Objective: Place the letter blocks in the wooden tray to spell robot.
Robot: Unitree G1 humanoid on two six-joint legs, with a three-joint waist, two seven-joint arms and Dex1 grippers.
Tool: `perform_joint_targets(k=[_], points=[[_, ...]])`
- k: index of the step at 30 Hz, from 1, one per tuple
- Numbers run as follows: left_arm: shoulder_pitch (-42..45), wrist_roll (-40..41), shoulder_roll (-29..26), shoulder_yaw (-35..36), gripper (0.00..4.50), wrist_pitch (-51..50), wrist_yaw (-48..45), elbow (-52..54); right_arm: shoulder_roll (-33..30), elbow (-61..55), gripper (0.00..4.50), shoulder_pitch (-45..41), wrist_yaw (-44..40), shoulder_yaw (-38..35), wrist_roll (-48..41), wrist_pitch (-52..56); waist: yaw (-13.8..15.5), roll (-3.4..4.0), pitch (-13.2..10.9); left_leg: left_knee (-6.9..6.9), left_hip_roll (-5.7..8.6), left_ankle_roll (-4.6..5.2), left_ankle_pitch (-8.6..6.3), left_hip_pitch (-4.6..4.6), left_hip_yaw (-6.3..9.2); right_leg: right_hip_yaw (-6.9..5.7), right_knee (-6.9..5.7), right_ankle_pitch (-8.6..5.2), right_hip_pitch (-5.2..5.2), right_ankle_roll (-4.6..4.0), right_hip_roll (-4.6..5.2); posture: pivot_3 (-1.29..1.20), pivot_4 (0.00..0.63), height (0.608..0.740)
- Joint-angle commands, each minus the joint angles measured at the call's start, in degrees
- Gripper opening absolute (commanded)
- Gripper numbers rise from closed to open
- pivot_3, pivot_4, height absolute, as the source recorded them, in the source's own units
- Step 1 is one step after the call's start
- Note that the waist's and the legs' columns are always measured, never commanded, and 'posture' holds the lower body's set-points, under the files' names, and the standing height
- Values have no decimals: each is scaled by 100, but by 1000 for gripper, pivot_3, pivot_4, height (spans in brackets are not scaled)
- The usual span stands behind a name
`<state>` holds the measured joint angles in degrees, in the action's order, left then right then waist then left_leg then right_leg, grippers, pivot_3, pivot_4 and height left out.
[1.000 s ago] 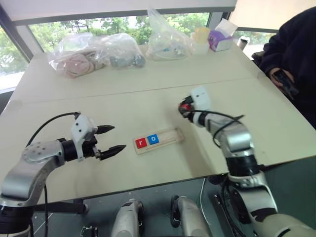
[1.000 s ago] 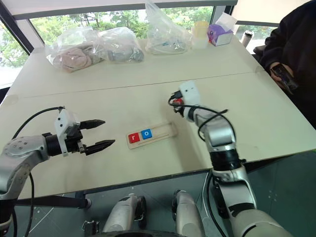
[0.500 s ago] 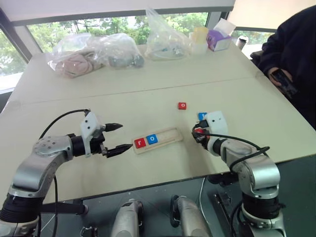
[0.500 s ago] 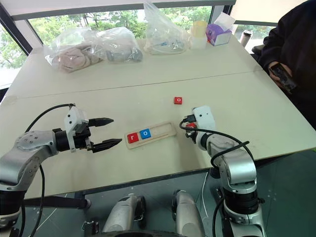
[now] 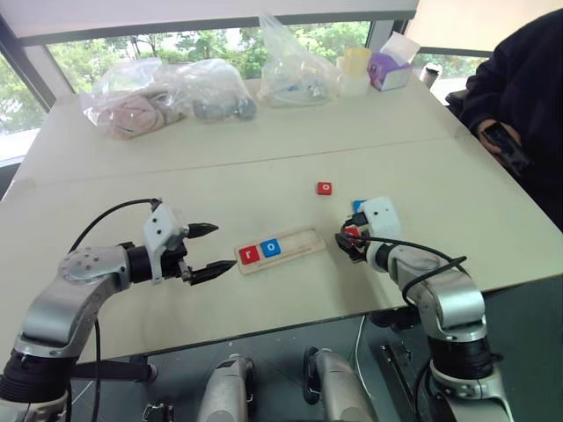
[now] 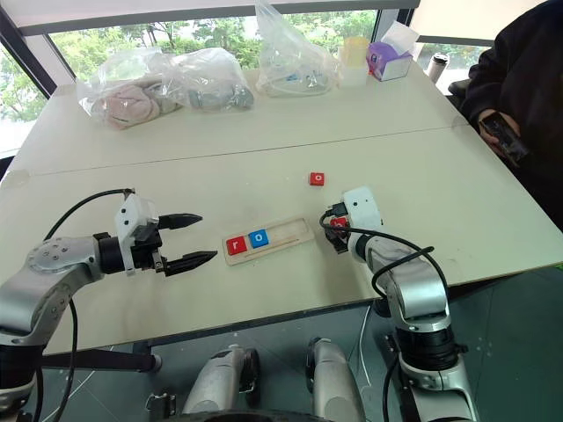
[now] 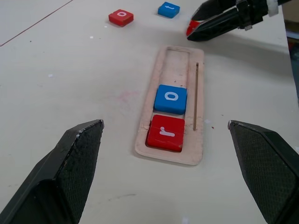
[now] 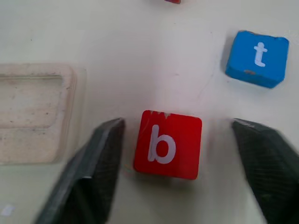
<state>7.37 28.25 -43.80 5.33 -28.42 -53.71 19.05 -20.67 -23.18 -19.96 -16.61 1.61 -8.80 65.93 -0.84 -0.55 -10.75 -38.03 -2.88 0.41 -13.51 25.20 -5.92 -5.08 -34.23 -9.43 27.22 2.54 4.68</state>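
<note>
The wooden tray (image 5: 299, 239) lies near the table's front, with a red "r" block (image 5: 250, 255) and a blue "o" block (image 5: 271, 248) side by side at its left end. My right gripper (image 5: 347, 239) sits just off the tray's right end, open. A red "b" block (image 8: 167, 144) lies on the table between its fingers (image 8: 93, 172), with a gap on each side. Just beyond it is a blue "t" block (image 8: 257, 58), and farther back a red "o" block (image 5: 325, 187). Left of the tray, my left gripper (image 5: 220, 248) hovers open and empty, pointing at the tray.
Clear plastic bags (image 5: 167, 92) of items, a cup (image 5: 356, 66) and a purple box (image 5: 391, 70) stand along the far side. A person in a dark sleeve (image 5: 519, 97) sits at the right. The table's front edge (image 5: 264, 330) runs close below the tray.
My right gripper came down and back from beside the red "o" block to the tray's right end with the red "b" block, then opened, leaving the block on the table.
</note>
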Motion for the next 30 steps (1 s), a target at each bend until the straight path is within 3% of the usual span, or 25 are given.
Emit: perform_joint_targets(k=[1,3,9,17,30], points=[[-30,126,-59,197,4500,-51,27,233,-539,-175,4490,-231,-655,-33,-332,-69,7,0,-1,0,0,0,0,0,0,0,0,0,1,0,0,0,150,725],[-67,128,-71,190,4500,-47,23,268,-1290,-83,4490,-291,-1729,-93,-673,-707,28,1,-4,0,2,0,0,1,1,0,1,0,-1,0,0,0,150,725],[-27,110,-52,137,4500,-31,29,264,-2464,1075,4490,-101,-3962,101,-792,-3237,25,-7,-4,-2,7,0,0,0,4,-1,9,-2,-10,3,-3,0,150,725],[-87,116,-84,207,4500,-27,33,337,-2463,3124,4490,-866,-5072,652,-186,-5355,10,-8,-5,-13,6,2,1,-4,-3,-1,1,-1,-9,3,-4,0,150,725],[-352,149,-118,416,4500,-130,233,649,-2038,5455,4490,-1980,-5752,1139,502,-6741,21,-8,-5,-19,8,-2,4,-5,-7,-1,-9,2,-14,2,-6,0,150,725]])
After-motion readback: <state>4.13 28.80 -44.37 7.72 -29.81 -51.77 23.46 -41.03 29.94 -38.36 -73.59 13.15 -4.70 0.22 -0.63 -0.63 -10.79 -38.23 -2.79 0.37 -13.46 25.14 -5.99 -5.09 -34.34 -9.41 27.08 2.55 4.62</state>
